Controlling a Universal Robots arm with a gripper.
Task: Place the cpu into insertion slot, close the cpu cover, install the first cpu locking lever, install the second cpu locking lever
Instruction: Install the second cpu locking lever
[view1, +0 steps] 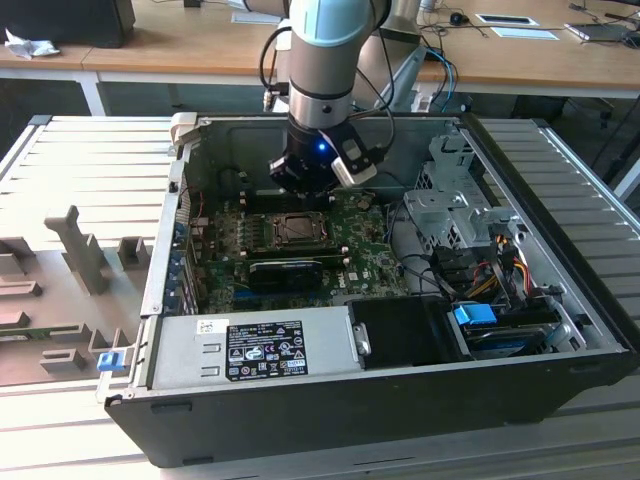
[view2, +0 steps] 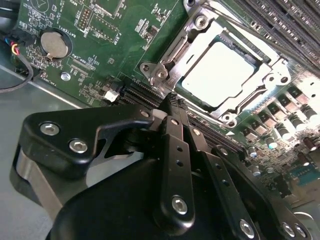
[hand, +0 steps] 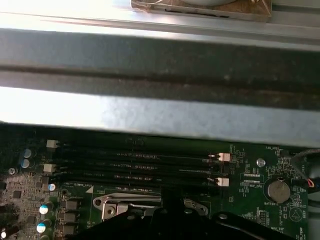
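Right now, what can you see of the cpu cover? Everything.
The cpu cover is a thin silver metal frame, square with a square window. It lies closed and flat over the insertion slot on the green motherboard. The cpu shows pale grey through its window. Screws sit at the frame's corners. In the second wrist view the gripper sits by its near corner; contact can't be told.

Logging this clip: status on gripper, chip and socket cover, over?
Black gripper shut, empty, beside socket. Silver-grey square cpu seated in insertion slot, thin silver cpu cover lying down over it. Nothing in the way.
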